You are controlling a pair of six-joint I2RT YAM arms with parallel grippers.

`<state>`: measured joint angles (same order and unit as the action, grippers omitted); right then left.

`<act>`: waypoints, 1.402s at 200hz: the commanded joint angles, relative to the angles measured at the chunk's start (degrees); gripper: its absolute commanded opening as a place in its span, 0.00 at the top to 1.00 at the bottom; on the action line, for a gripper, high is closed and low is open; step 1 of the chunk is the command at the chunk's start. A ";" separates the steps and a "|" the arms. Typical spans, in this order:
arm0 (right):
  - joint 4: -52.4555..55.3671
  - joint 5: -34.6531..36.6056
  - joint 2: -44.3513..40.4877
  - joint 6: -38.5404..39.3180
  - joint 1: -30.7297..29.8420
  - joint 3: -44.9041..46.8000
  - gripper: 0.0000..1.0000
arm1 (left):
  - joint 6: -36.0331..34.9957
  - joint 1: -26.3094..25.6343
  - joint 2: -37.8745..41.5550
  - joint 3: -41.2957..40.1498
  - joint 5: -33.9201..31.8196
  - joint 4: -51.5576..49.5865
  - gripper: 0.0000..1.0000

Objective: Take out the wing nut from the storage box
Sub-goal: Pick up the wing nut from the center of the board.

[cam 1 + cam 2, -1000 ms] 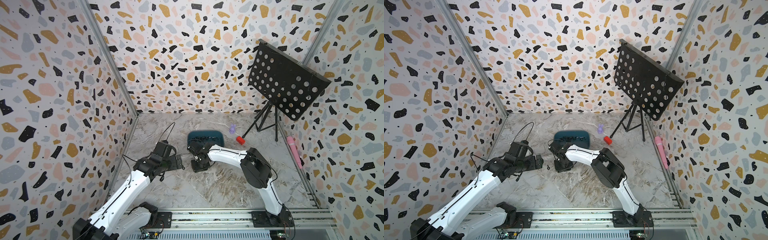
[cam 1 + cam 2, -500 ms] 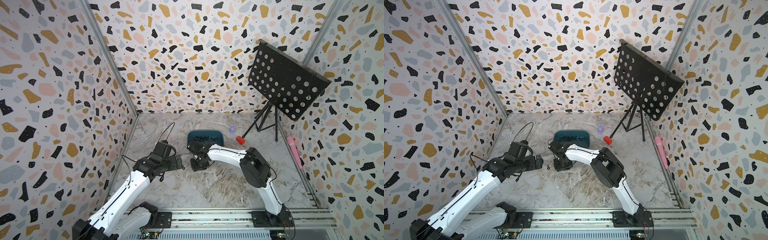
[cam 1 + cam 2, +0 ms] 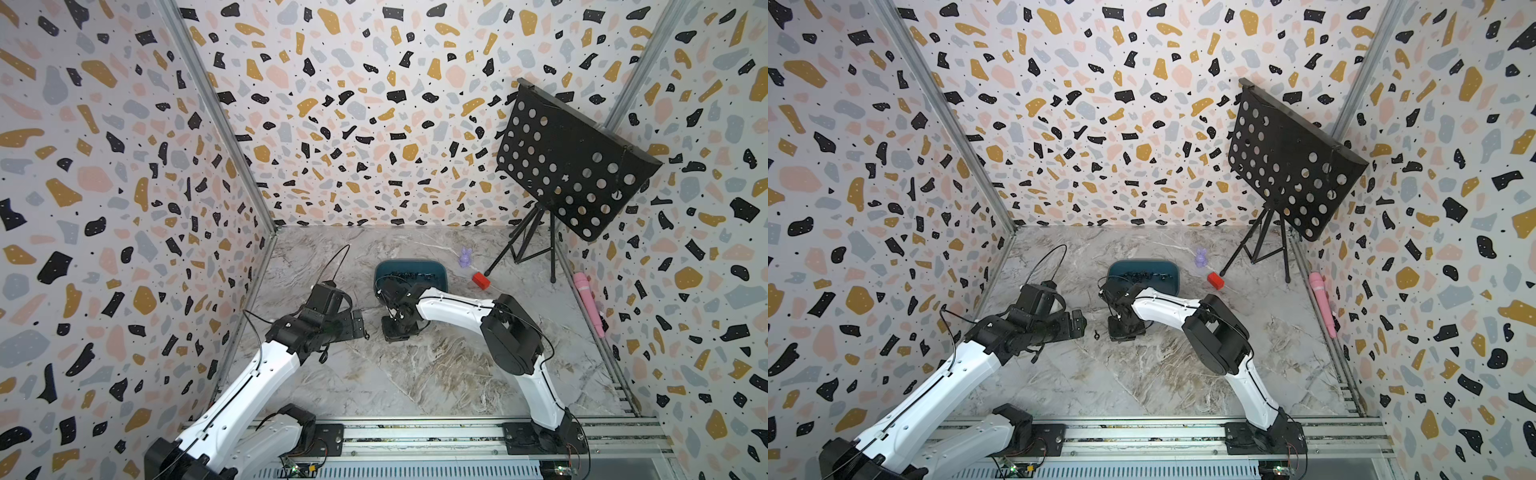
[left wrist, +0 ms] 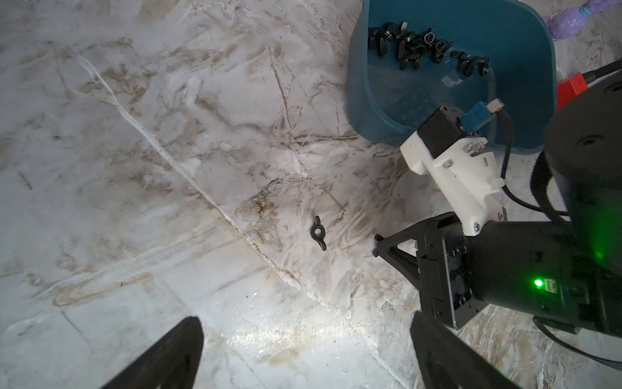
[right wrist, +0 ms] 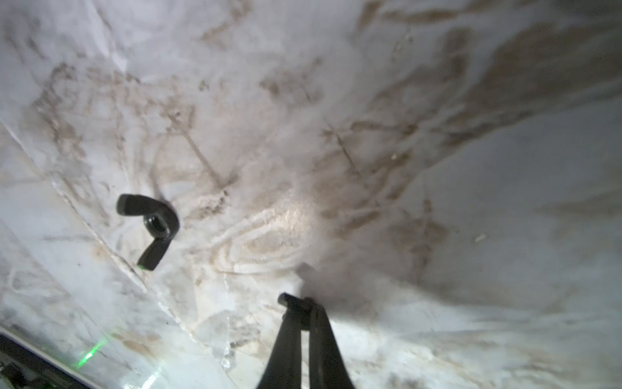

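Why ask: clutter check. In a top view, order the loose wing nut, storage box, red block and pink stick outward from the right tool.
1. loose wing nut, beside the right tool
2. storage box, just behind
3. red block, past the box
4. pink stick, by the wall

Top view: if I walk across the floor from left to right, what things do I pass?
First the left gripper → wing nut on the floor → storage box → purple toy → red block → pink wand by the wall.
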<state>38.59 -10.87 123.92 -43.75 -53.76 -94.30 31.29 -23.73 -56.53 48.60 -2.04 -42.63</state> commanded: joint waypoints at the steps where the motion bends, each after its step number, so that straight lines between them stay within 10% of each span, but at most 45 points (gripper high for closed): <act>1: -0.99 0.99 -3.49 -0.03 0.48 3.01 0.97 | 0.18 0.33 0.36 0.86 0.14 -0.35 0.00; 180: -19.19 -23.41 -21.94 7.83 5.46 19.26 1.00 | 1.32 0.03 -8.07 -3.46 27.04 19.07 0.62; 280: -22.68 -26.39 -22.58 5.94 6.21 20.40 0.99 | 1.58 -1.26 -12.70 -4.18 30.47 21.57 0.71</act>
<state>17.02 -36.03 103.85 -37.26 -47.77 -73.87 32.86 -24.56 -68.66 45.34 26.98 -23.38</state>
